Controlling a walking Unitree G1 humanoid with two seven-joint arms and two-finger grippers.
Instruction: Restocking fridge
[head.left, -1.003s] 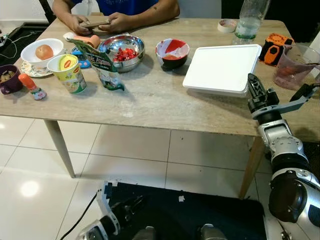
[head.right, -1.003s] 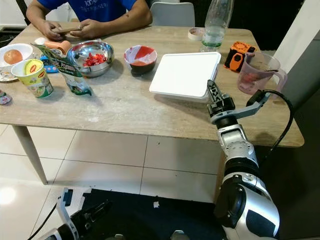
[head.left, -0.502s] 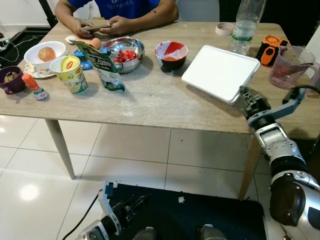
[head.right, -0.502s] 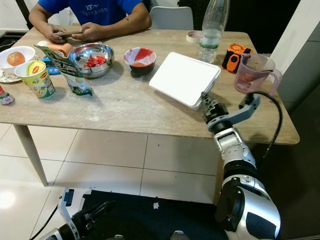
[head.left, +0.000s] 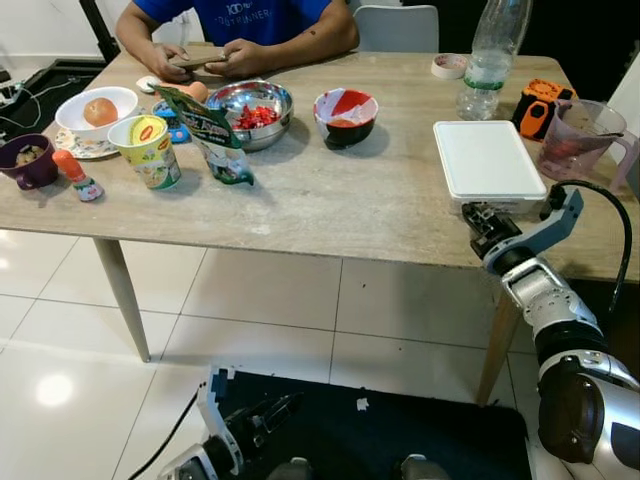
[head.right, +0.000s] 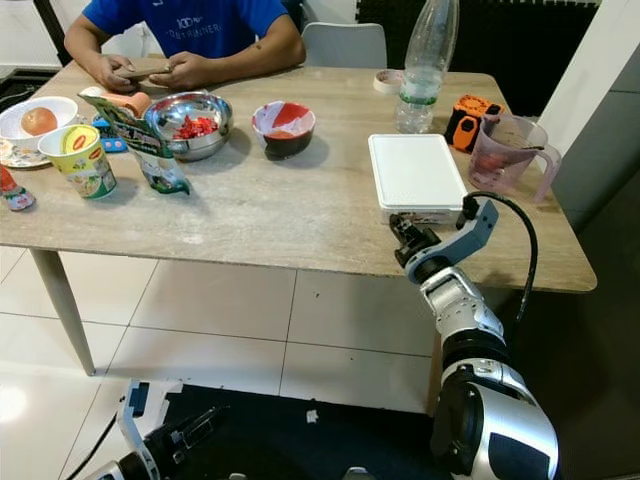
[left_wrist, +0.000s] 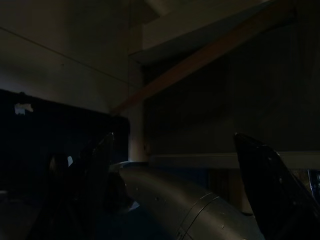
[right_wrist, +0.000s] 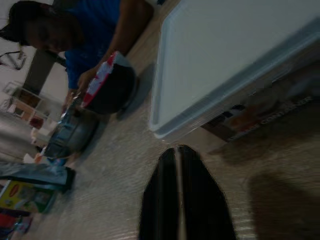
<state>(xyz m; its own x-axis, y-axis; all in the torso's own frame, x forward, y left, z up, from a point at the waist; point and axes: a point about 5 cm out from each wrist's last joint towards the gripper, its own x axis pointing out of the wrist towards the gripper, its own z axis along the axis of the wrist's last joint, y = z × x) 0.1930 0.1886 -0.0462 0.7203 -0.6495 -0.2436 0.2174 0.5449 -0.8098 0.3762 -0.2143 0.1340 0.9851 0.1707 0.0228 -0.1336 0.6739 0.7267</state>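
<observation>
A flat white lidded container (head.left: 488, 165) lies on the wooden table (head.left: 330, 205) near its front right edge, short side toward me. My right gripper (head.left: 480, 222) sits at the table edge just in front of it, fingers shut together with nothing between them. In the right wrist view the container (right_wrist: 235, 65) lies just beyond the closed fingertips (right_wrist: 177, 165). My left gripper (head.left: 268, 410) hangs low near the floor, its fingers (left_wrist: 100, 165) spread open in the dark.
A person (head.left: 240, 30) sits at the far side. On the table stand a red bowl (head.left: 345, 115), a steel bowl (head.left: 250, 105), a green pouch (head.left: 212, 135), a noodle cup (head.left: 145, 150), a bottle (head.left: 488, 50) and a pink jug (head.left: 580, 135).
The container was tipped up on the right gripper half a second ago; now it lies flat, turned lengthwise, and the gripper has drawn back to the table edge. The camera also shifted.
</observation>
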